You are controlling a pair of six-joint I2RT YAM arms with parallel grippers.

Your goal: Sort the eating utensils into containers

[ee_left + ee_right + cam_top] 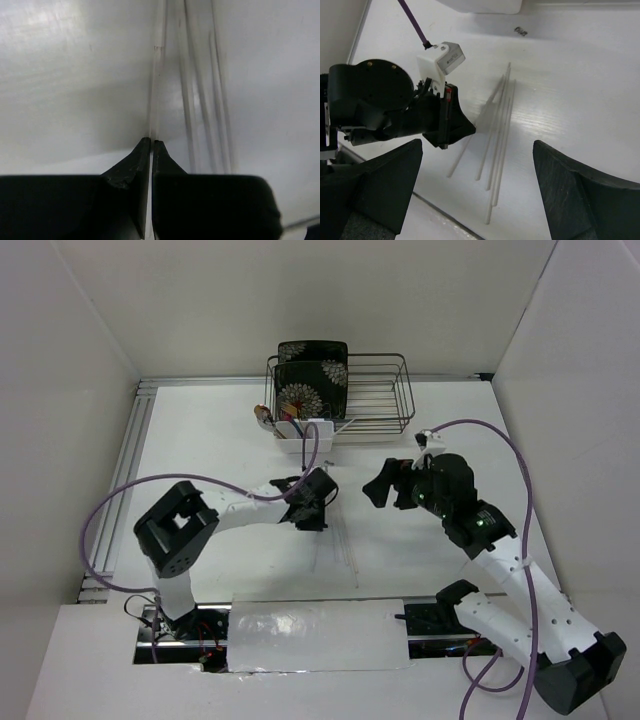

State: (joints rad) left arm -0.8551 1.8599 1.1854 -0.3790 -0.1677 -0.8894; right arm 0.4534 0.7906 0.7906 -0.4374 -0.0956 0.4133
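Reaching low to the table [200, 440], left gripper [151, 142] pinches one chopstick [155, 90] between almost-closed jaws. Right gripper [477, 145]: hovering, jaws wide, holding nothing. Chopsticks [501, 150]: five in all, lying side by side. White caddy [305, 436]: one, beyond them.

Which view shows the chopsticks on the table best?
Right wrist: the chopsticks show at full length, with the left gripper closed on one of them. The left wrist view shows only close-up sections, one pinched between its jaws. The top external view shows just faint lines.
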